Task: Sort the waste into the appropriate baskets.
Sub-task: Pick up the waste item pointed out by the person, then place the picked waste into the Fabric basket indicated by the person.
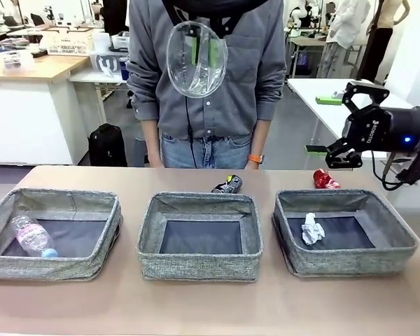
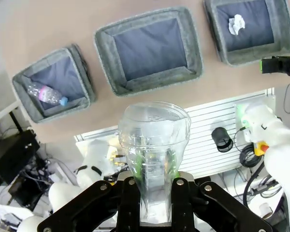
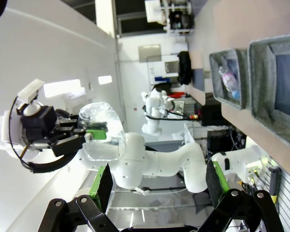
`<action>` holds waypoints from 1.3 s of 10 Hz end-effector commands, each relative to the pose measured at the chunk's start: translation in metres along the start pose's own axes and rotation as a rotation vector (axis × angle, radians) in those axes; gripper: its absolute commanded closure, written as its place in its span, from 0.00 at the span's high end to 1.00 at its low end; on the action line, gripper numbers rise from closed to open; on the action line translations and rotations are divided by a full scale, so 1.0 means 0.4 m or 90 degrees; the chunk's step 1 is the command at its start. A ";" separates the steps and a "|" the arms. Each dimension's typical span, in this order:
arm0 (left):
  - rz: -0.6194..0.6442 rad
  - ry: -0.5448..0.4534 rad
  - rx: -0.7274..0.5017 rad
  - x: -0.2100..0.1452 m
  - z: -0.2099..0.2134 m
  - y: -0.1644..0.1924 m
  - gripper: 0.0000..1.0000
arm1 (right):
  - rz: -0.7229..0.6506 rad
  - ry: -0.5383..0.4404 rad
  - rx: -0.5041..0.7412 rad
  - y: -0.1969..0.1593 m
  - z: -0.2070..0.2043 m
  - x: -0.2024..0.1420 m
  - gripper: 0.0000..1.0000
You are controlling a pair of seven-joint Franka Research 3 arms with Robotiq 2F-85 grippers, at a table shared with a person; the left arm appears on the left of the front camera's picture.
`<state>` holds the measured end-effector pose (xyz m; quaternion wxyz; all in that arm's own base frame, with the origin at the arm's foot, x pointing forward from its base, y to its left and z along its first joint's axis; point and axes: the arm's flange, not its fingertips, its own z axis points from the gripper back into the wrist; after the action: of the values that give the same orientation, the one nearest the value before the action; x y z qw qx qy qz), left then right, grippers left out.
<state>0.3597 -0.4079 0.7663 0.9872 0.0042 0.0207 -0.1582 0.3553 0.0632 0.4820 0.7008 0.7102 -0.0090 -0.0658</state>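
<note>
High above the table [image 1: 196, 308], the left gripper [image 2: 152, 169] grips the plastic cup [image 2: 154, 130], which probably goes next into the left basket [image 1: 49, 267] with the bottle [image 1: 32, 236]; the right gripper [image 1: 338, 124] is open.

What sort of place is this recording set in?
Probably a robotics lab or workshop: cluttered workbenches stand behind the person, and in the left wrist view a slotted metal mounting plate carries loose cables.
</note>
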 end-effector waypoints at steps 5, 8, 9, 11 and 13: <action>0.004 -0.004 0.013 -0.013 -0.002 0.003 0.21 | 0.002 0.003 -0.002 0.001 0.000 -0.002 1.00; 0.004 -0.004 0.013 -0.013 -0.002 0.003 0.21 | 0.002 0.003 -0.002 0.001 0.000 -0.002 1.00; 0.004 -0.004 0.013 -0.013 -0.002 0.003 0.21 | 0.002 0.003 -0.002 0.001 0.000 -0.002 1.00; 0.004 -0.004 0.013 -0.013 -0.002 0.003 0.21 | 0.002 0.003 -0.002 0.001 0.000 -0.002 1.00; 0.004 -0.004 0.013 -0.013 -0.002 0.003 0.21 | 0.002 0.003 -0.002 0.001 0.000 -0.002 1.00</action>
<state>0.3597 -0.4079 0.7663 0.9872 0.0042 0.0207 -0.1582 0.3553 0.0632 0.4820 0.7008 0.7102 -0.0090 -0.0658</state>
